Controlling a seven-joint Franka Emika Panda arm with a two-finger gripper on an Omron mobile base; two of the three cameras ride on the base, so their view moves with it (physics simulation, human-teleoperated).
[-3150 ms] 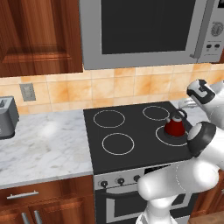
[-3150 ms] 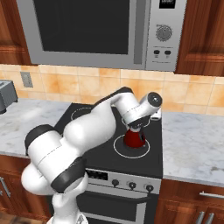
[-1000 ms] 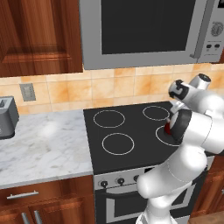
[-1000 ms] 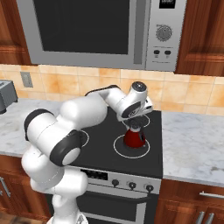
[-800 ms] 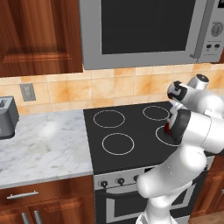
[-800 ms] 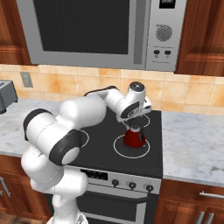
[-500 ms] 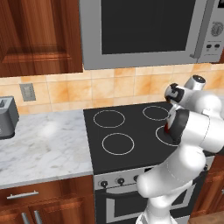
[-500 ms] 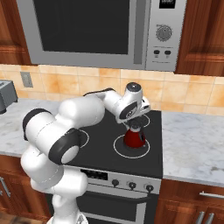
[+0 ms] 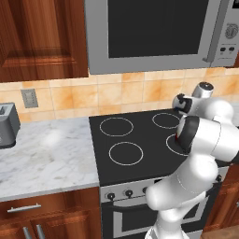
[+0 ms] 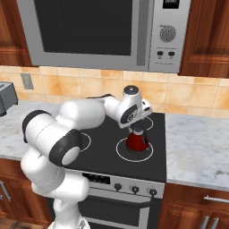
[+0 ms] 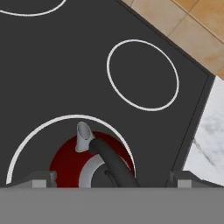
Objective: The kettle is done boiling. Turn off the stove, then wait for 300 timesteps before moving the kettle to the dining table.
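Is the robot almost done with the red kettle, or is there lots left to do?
Lots left. The kettle sits on its burner ring on the stove, not at any table. Whether the stove is off cannot be told; the knobs give no clue. In hand: the gripper hangs open right over the kettle's handle, holding nothing. Left: grabbing the kettle and carrying it over.

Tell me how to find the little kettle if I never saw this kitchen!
Look under the big steel microwave at the black stove with four white rings. The kettle sits inside the front right ring, just below the robot's open gripper. It is the only red thing there, squat, with a dark arched handle.
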